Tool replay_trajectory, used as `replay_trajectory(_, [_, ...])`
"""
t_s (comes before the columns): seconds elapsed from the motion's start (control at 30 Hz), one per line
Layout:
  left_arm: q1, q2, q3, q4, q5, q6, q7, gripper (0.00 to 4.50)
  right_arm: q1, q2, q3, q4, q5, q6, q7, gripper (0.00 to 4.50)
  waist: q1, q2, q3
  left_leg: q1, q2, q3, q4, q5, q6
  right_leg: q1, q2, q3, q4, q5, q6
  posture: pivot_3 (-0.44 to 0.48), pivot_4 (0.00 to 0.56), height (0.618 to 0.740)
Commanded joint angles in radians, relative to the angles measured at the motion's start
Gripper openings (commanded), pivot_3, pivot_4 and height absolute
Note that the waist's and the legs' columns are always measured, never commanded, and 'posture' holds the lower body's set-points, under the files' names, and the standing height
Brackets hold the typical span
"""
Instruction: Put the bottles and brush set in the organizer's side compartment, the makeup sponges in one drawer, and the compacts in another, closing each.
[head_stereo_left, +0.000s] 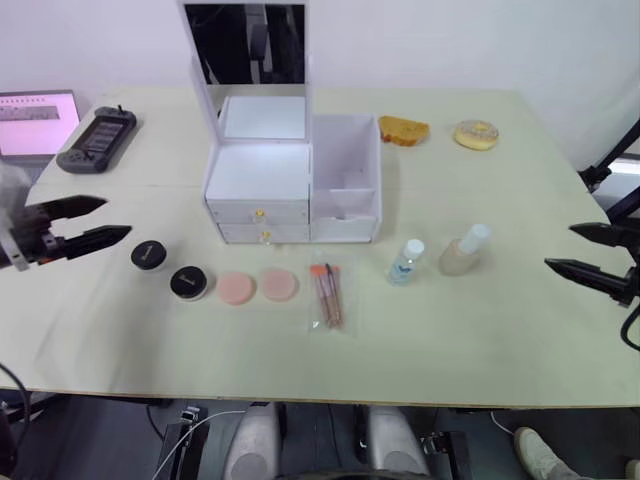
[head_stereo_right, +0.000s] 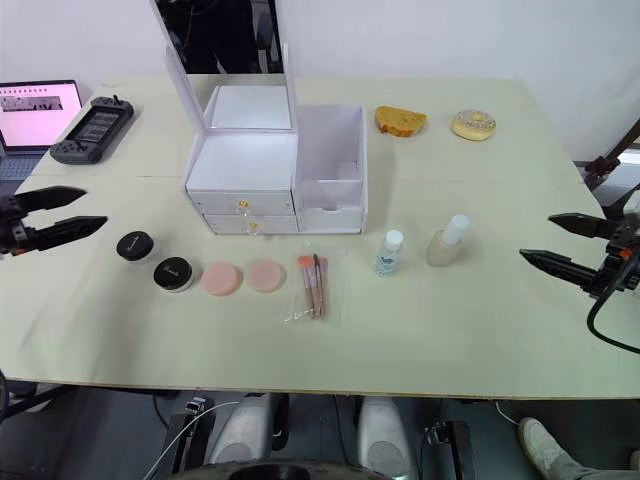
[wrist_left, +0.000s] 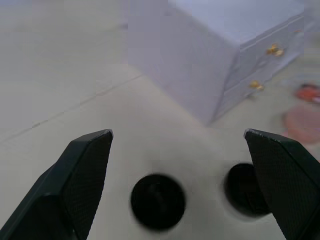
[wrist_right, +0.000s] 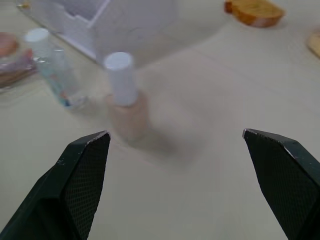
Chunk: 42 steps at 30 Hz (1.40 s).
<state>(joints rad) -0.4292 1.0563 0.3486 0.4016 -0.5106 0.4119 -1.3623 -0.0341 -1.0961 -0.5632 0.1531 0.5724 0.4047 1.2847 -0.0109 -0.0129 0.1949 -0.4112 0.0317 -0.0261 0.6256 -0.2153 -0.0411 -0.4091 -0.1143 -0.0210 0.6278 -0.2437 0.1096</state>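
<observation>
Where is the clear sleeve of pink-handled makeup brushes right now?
In the left eye view, the clear plastic sleeve of pink-handled brushes lies flat on the table in front of the white plastic organizer, between a peach round sponge and the clear blue-labelled bottle.

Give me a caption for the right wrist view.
Open right gripper facing the beige bottle and the clear bottle standing on the table.

The two head views looked forward and down over the whole counter (head_stereo_left: 480, 330) from nearly the same spot. Each wrist view sat low and close, the left facing the organizer (wrist_left: 210, 55), the right facing the beige bottle (wrist_right: 125, 107); both objects also appeared in the head views.
</observation>
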Motion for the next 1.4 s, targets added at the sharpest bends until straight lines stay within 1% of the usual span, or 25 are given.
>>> replay_trajectory(0.03, [-0.043, 0.006, -0.050, -0.211, -0.109, 0.177, -0.025, 4.44, 0.041, -0.005, -0.082, -0.144, 0.048, 0.064, -0.015, 4.50, 0.000, 0.000, 0.000, 0.000, 0.000, 0.000, 0.000, 0.000, 0.000, 0.000, 0.000, 0.000, 0.000, 0.000, 0.000, 0.000, 0.150, 0.740])
replay_trajectory(0.13, [-0.104, -0.027, -0.140, -0.401, -0.178, 0.307, 0.000, 4.44, 0.087, 0.027, -0.126, -0.274, 0.060, 0.092, -0.065, 4.50, 0.000, 0.000, 0.000, 0.000, 0.000, 0.000, 0.001, 0.000, 0.000, 0.000, 0.000, 0.000, 0.001, 0.000, 0.000, 0.000, 0.150, 0.740])
replay_trajectory(0.23, [-0.210, -0.106, -0.235, -0.518, -0.208, 0.378, 0.049, 4.44, 0.157, 0.075, -0.182, -0.430, 0.088, 0.153, -0.125, 4.50, 0.006, -0.001, 0.001, 0.000, 0.000, -0.001, 0.003, 0.000, 0.000, 0.002, 0.000, 0.000, 0.001, -0.002, 0.003, 0.000, 0.150, 0.740])
replay_trajectory(0.27, [-0.236, -0.130, -0.254, -0.531, -0.208, 0.384, 0.058, 4.44, 0.176, 0.088, -0.196, -0.472, 0.095, 0.176, -0.148, 4.50, 0.006, -0.002, 0.001, 0.000, 0.000, -0.001, 0.004, 0.000, 0.000, 0.002, 0.001, 0.000, 0.001, -0.002, 0.003, 0.000, 0.150, 0.740])
replay_trajectory(0.33, [-0.311, -0.225, -0.303, -0.537, -0.196, 0.371, 0.111, 4.44, 0.221, 0.126, -0.233, -0.586, 0.123, 0.236, -0.211, 4.50, 0.008, -0.002, 0.001, 0.000, 0.000, -0.001, 0.005, 0.000, 0.000, 0.003, 0.001, 0.001, 0.001, -0.002, 0.003, 0.000, 0.150, 0.740])
replay_trajectory(0.37, [-0.334, -0.255, -0.317, -0.537, -0.192, 0.369, 0.127, 4.44, 0.233, 0.138, -0.246, -0.622, 0.136, 0.259, -0.235, 4.50, 0.012, -0.003, 0.001, 0.000, -0.001, -0.002, 0.005, 0.000, 0.000, 0.003, 0.001, 0.001, 0.001, -0.002, 0.003, 0.000, 0.150, 0.740])
replay_trajectory(0.43, [-0.362, -0.293, -0.340, -0.541, -0.188, 0.365, 0.132, 4.44, 0.249, 0.156, -0.268, -0.678, 0.166, 0.307, -0.282, 4.50, 0.007, -0.003, 0.002, 0.000, 0.000, -0.002, 0.005, 0.000, 0.000, 0.003, 0.001, 0.001, 0.001, -0.002, 0.003, 0.000, 0.150, 0.740])
replay_trajectory(0.53, [-0.401, -0.357, -0.380, -0.548, -0.194, 0.378, 0.158, 4.44, 0.280, 0.201, -0.272, -0.774, 0.129, 0.372, -0.433, 4.50, 0.003, -0.005, 0.003, 0.000, 0.000, -0.002, 0.005, 0.000, 0.000, 0.003, 0.002, 0.001, 0.001, -0.001, 0.001, 0.000, 0.150, 0.740])
replay_trajectory(0.57, [-0.406, -0.366, -0.394, -0.556, -0.190, 0.381, 0.161, 4.44, 0.270, 0.212, -0.263, -0.783, 0.152, 0.404, -0.471, 4.50, 0.002, -0.005, 0.003, 0.000, 0.000, -0.002, 0.005, 0.000, 0.000, 0.003, 0.002, 0.001, 0.001, 0.000, 0.001, 0.000, 0.150, 0.740])
replay_trajectory(0.7, [-0.414, -0.394, -0.409, -0.584, -0.196, 0.414, 0.204, 4.44, 0.217, 0.246, -0.197, -0.793, 0.188, 0.451, -0.569, 4.50, -0.001, -0.005, 0.003, 0.000, -0.001, -0.002, 0.005, 0.000, 0.000, 0.003, 0.002, 0.002, 0.000, 0.000, 0.000, 0.000, 0.150, 0.740])
replay_trajectory(0.8, [-0.408, -0.385, -0.411, -0.622, -0.199, 0.442, 0.222, 4.44, 0.169, 0.258, -0.141, -0.775, 0.193, 0.463, -0.615, 4.50, -0.001, -0.005, 0.003, 0.000, 0.000, -0.003, 0.005, 0.000, 0.000, 0.003, 0.002, 0.002, 0.001, 0.000, 0.000, 0.000, 0.150, 0.740])
replay_trajectory(0.93, [-0.381, -0.317, -0.357, -0.688, -0.232, 0.518, 0.256, 4.44, 0.060, 0.270, -0.008, -0.690, 0.145, 0.444, -0.669, 4.50, -0.004, -0.006, 0.003, 0.000, 0.000, -0.003, 0.005, 0.000, 0.000, 0.002, 0.002, 0.002, 0.000, 0.000, 0.000, 0.000, 0.150, 0.740])
replay_trajectory(1.03, [-0.317, -0.266, -0.298, -0.722, -0.258, 0.503, 0.238, 4.44, 0.014, 0.267, 0.048, -0.634, 0.115, 0.422, -0.670, 4.50, -0.001, -0.006, 0.003, 0.000, 0.000, -0.003, 0.003, 0.000, 0.001, 0.002, 0.002, 0.002, 0.000, 0.000, 0.000, 0.000, 0.150, 0.740])
replay_trajectory(1.1, [-0.252, -0.215, -0.279, -0.746, -0.239, 0.461, 0.210, 4.44, -0.003, 0.262, 0.087, -0.605, 0.097, 0.405, -0.655, 4.50, -0.001, -0.005, 0.003, -0.001, 0.000, -0.003, 0.003, 0.000, 0.001, 0.001, 0.002, 0.002, 0.000, -0.001, 0.000, 0.000, 0.150, 0.740])
replay_trajectory(1.13, [-0.229, -0.205, -0.262, -0.750, -0.244, 0.456, 0.216, 4.44, -0.013, 0.264, 0.105, -0.589, 0.086, 0.394, -0.653, 4.50, -0.001, -0.005, 0.003, -0.001, 0.000, -0.003, 0.003, 0.000, 0.001, 0.001, 0.002, 0.002, 0.000, -0.001, 0.000, 0.000, 0.150, 0.740])
replay_trajectory(1.23, [-0.196, -0.214, -0.227, -0.756, -0.262, 0.439, 0.251, 4.44, -0.038, 0.268, 0.131, -0.555, 0.066, 0.370, -0.653, 4.50, 0.004, -0.006, 0.004, -0.002, -0.001, -0.003, 0.004, 0.000, 0.001, 0.001, 0.002, 0.002, 0.000, -0.001, 0.000, 0.000, 0.150, 0.740])
replay_trajectory(1.4, [-0.155, -0.297, -0.182, -0.780, -0.284, 0.379, 0.320, 4.44, -0.072, 0.278, 0.170, -0.491, 0.037, 0.336, -0.648, 4.50, 0.004, -0.006, 0.004, -0.003, -0.001, -0.003, 0.006, 0.000, 0.001, 0.002, 0.002, 0.003, -0.002, 0.000, 0.000, 0.000, 0.150, 0.740])
